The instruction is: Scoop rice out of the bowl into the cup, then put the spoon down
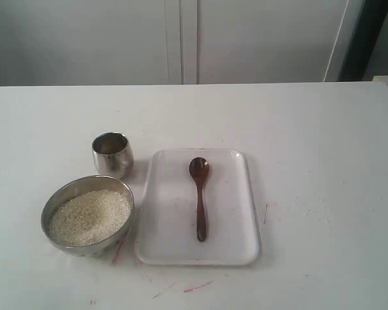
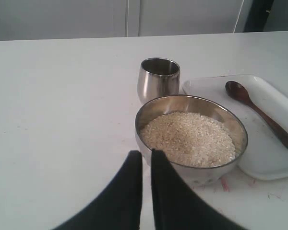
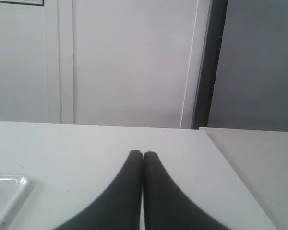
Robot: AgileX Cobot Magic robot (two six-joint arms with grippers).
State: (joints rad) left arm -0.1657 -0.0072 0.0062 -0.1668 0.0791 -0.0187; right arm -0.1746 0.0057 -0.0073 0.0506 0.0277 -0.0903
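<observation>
Spoon on tray; cup contents unclear.

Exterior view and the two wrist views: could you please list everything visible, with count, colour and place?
bowl: 1, shiny steel, table front left
rice: 1 heap, off-white, in the bowl
cup: 1, shiny steel, just behind the bowl
tray: 1, white, right of the bowl
spoon: 1, dark reddish-brown, lying on the tray
table: 1, white
left claw: 1, black, empty, near the bowl
right claw: 1, black, empty, above the table
</observation>
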